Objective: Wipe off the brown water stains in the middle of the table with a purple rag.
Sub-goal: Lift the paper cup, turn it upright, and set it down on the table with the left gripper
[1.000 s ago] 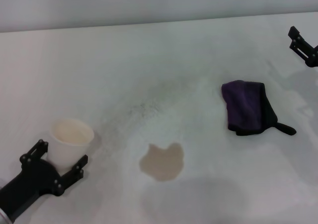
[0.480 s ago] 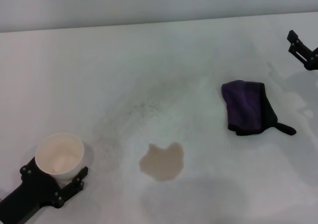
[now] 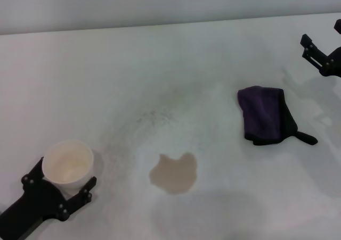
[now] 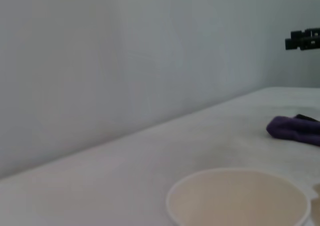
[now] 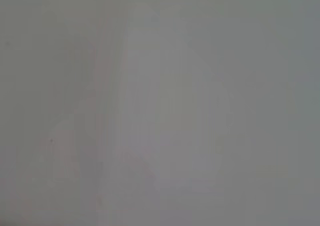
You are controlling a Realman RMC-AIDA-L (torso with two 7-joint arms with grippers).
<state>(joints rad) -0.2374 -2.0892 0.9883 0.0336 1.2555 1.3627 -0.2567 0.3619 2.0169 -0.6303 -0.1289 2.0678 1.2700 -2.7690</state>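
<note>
The brown water stain (image 3: 173, 173) is a tan puddle on the white table (image 3: 160, 64), near the front middle. The purple rag (image 3: 266, 115) lies folded to its right, farther back, with its black tab pointing right; it also appears in the left wrist view (image 4: 295, 128). My right gripper (image 3: 322, 33) hovers at the far right edge beyond the rag, its fingers apart and holding nothing. My left gripper (image 3: 59, 182) at the front left is shut on a white paper cup (image 3: 68, 164), which stands upright. The right wrist view gives only a blank grey surface.
Faint grey smudges run across the table between the cup and the rag. The cup's open rim (image 4: 237, 196) fills the lower part of the left wrist view, with the right gripper (image 4: 302, 39) far off. A pale wall stands behind the table.
The left gripper carried the cup toward the front left and turned it from tilted to upright. The right gripper shifted left, closer to the rag. Rag and stain stayed put.
</note>
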